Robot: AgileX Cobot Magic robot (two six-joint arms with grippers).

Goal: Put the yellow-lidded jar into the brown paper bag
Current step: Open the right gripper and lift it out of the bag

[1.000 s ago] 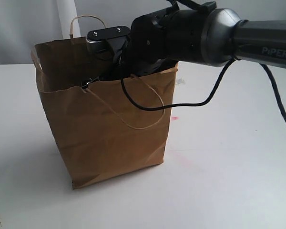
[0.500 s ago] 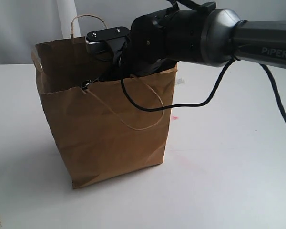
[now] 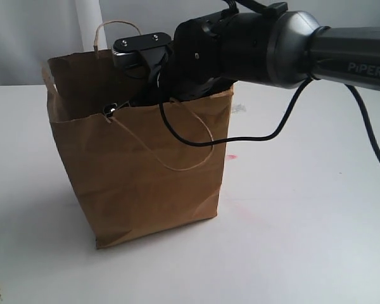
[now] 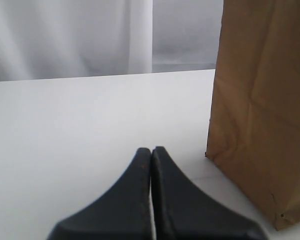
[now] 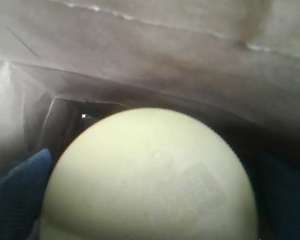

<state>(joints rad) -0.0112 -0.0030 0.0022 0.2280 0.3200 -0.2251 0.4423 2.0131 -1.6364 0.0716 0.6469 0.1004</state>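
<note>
I am reading the right gripper (image 5: pixel 152 195) as open around the yellow-lidded jar (image 5: pixel 150 165). Its pale round lid is filling the right wrist view, with a blue finger pad (image 5: pixel 17 195) standing open on each side. The jar is resting, released, inside the large creased brown paper bag (image 3: pixel 145 171), whose dim floor is showing beyond it.

The left gripper (image 4: pixel 151 152) is sitting with its black fingers pressed together on nothing, low over the white table (image 3: pixel 304 221) just beside the bag (image 4: pixel 260 110), so nothing is steadying the paper.

I am worrying about one thing. The black cable (image 3: pixel 240 136) is drooping across the twisted cord handle (image 3: pixel 183 161), so pulling out could snag it and drag or tip the bag.

Only the right wrist view is showing the jar. The exterior view is showing just the grey arm (image 3: pixel 253 47) plunged past the rim, with its fingers hidden.
</note>
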